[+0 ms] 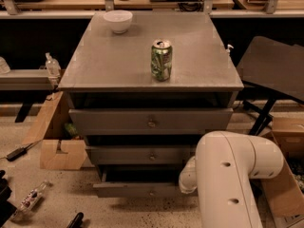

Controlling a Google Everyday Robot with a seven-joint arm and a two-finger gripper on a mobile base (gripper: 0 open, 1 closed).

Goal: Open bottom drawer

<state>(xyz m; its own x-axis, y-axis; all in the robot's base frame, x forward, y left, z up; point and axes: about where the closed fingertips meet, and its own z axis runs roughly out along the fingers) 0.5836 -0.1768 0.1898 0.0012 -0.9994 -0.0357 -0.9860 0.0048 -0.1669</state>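
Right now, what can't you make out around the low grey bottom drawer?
- Gripper: camera view, hidden behind the white robot arm, near the bottom drawer's right end.
- Drawer's inside: camera view, dark under the middle drawer front.
- Arm's lower part: cut off by the bottom edge.
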